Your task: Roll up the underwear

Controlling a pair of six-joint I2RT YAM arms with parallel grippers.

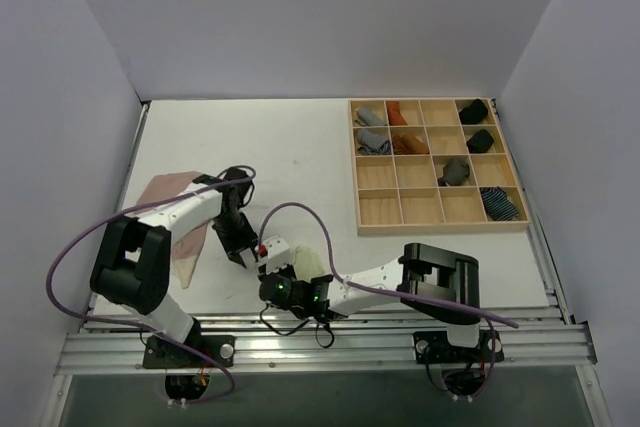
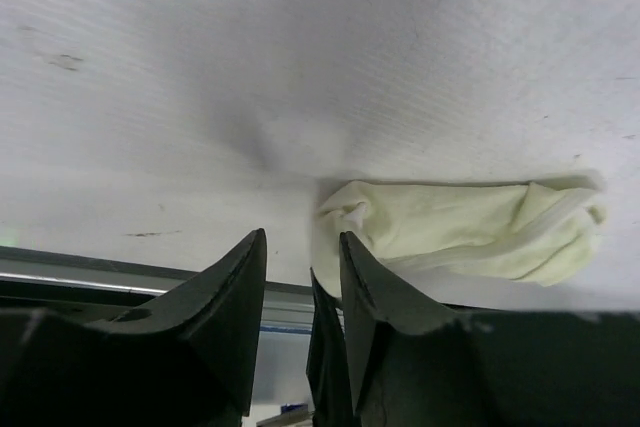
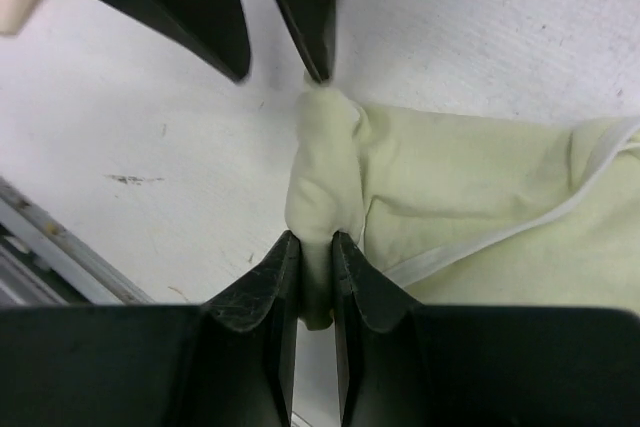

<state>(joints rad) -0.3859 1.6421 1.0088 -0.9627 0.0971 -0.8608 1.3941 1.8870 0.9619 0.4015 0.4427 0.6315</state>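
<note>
The pale yellow-green underwear (image 3: 480,187) lies bunched on the white table near the front edge, small in the top view (image 1: 312,263). My right gripper (image 3: 315,239) is shut on a fold at its left end; from above the right gripper (image 1: 280,267) sits beside the bundle. My left gripper (image 2: 302,237) stands open just off that same end of the underwear (image 2: 460,227), with no cloth between its jaws, and the left gripper (image 3: 282,75) shows opposite in the right wrist view. The dusty pink underwear (image 1: 165,195) with a beige part (image 1: 188,249) lies flat at the left, partly under the left arm.
A wooden compartment tray (image 1: 355,169) stands at the back right and holds several grey, rust, black and blue-striped rolls. A metal rail (image 1: 330,332) runs along the table's front edge close behind both grippers. A purple cable (image 1: 300,209) loops over the table.
</note>
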